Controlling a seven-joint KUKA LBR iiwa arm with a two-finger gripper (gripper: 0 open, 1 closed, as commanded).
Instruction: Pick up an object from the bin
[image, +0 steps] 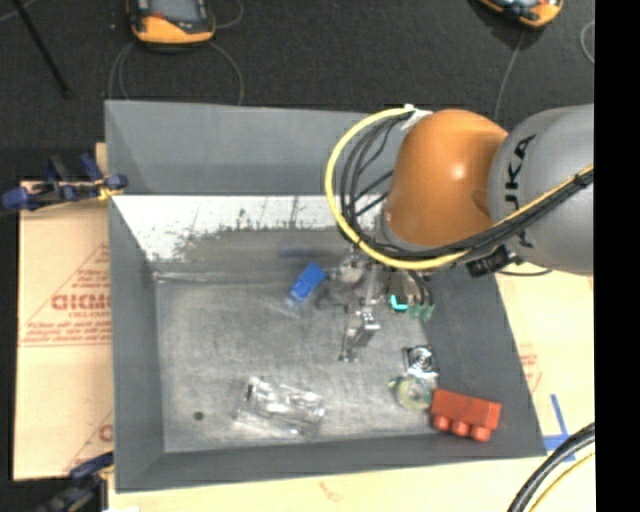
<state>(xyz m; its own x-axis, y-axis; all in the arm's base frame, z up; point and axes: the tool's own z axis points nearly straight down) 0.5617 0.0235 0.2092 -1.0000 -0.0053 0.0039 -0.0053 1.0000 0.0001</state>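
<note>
Small blue plastic block (306, 284) lies just beside the jaws; their state cannot be told. If targeted, centre over it before closing.

Finding: robotics laboratory or test cell. Evidence: an industrial arm (545, 180) with an orange wrist cover (445, 175) and looped cable bundle (343, 195) is stationed over a grey metal bin (135, 330). The bin contains odd loose test pieces, including a red block (465, 413) and a blue piece (306, 284). No domestic furnishings noted.
</note>
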